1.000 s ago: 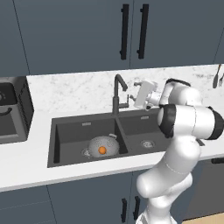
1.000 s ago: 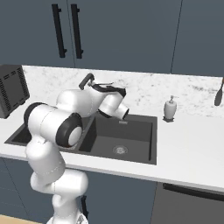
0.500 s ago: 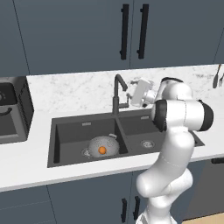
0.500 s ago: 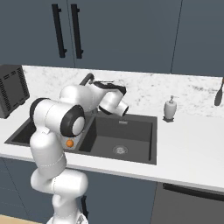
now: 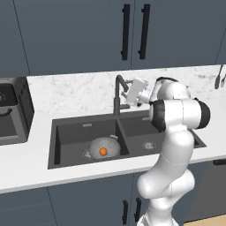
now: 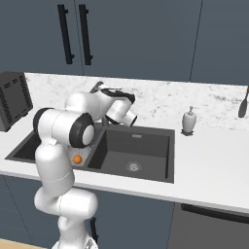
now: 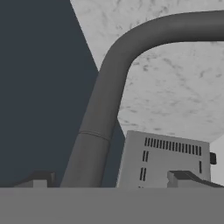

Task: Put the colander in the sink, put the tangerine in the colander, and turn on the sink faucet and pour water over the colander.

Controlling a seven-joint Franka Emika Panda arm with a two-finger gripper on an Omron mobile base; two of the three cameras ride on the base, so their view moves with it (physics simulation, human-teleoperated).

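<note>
The silver colander (image 5: 102, 146) sits in the left basin of the dark sink (image 5: 70, 132), and the orange tangerine (image 5: 103, 151) lies inside it. In the right base view the tangerine (image 6: 77, 159) peeks out beside my arm. The dark gooseneck sink faucet (image 5: 118, 95) stands at the back between the two basins. My gripper (image 5: 126, 90) is open right beside the faucet's upper bend, holding nothing. In the hand view the faucet (image 7: 109, 100) pipe rises between my two fingertips (image 7: 41, 178), with the gripper (image 7: 111, 181) spread wide around it.
A white soap dispenser (image 6: 188, 120) stands on the counter right of the sink. A black appliance (image 6: 12, 99) sits at the far left of the counter, also seen grey behind the faucet as the appliance (image 7: 164, 159). Dark cabinet doors hang above.
My hand has swung left from over the right basin to the faucet's neck. The colander and tangerine have not moved. The jaws have stayed wide.
</note>
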